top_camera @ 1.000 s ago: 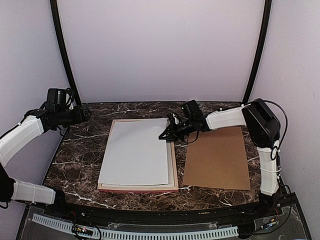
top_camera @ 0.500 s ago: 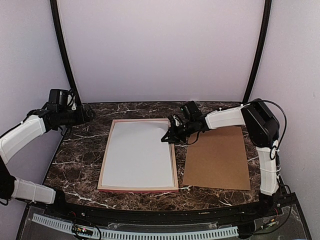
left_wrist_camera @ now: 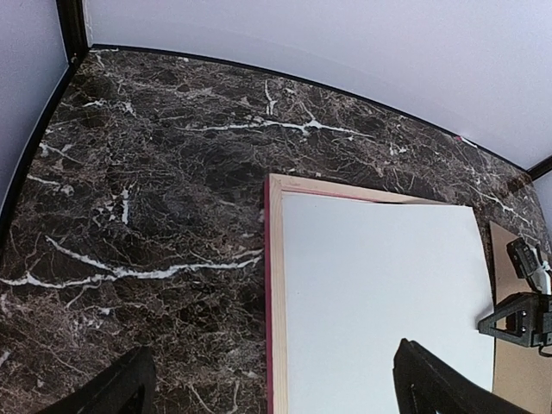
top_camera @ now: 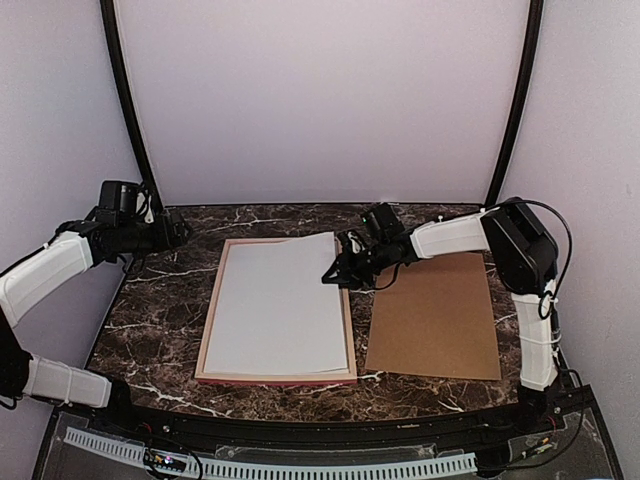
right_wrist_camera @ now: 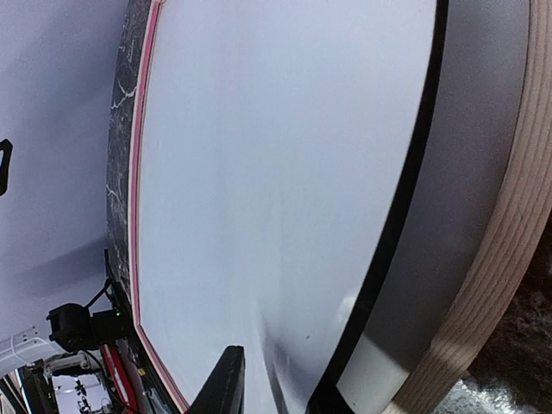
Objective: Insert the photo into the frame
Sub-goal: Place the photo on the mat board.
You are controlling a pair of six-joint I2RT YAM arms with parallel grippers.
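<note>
- the table [top_camera: 160,300] had a dark stone-like top with white veins and a faint gloss.
- the frame [right_wrist_camera: 493,259] showed pale bare wood, its grain in fine layers, with a pink painted outer edge.
- the photo [top_camera: 280,300] lay as smooth white paper with a soft sheen, its upward face blank.
- the backing board [top_camera: 435,315] was brown cardboard, flat and matt.
- the arm shells [top_camera: 45,275] looked like smooth white plastic with black joints.

A dark marble-look table [top_camera: 160,300] is seen here. The frame [left_wrist_camera: 276,259] is laid flat on it (pale wood side up), and a brown cardboard board [top_camera: 435,315] is placed just beside it.
</note>
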